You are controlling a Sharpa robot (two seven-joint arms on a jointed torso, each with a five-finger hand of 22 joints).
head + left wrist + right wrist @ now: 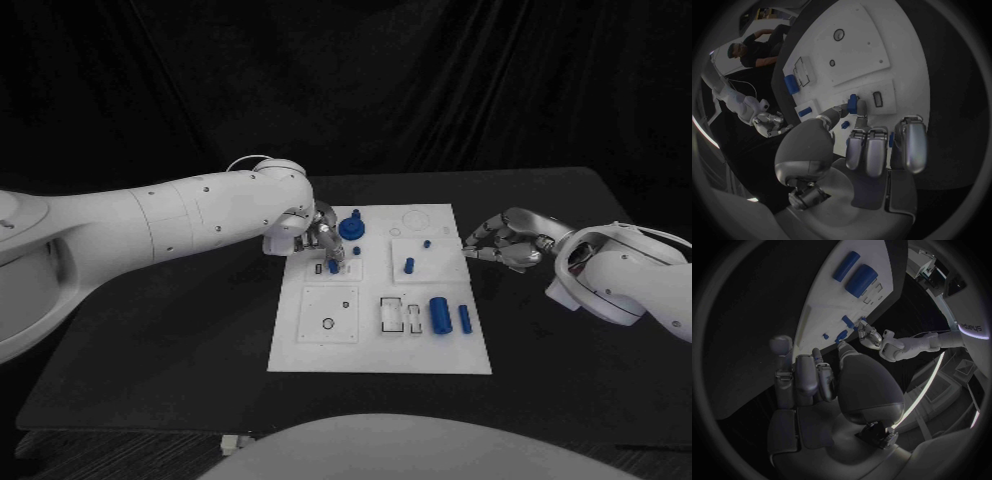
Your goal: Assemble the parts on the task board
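Fingers of your left hand pinch a small blue part right over the upper-left plate of the task board; the left wrist view shows that piece caught between thumb and fingertip, beside a little slot. Your right hand hangs just off the board's right edge, fingers curled in, holding nothing. You've got bare black table on both sides. Watch the neighbours: a blue peg stands just to the right, and two blue cylinders lie lower on the board.
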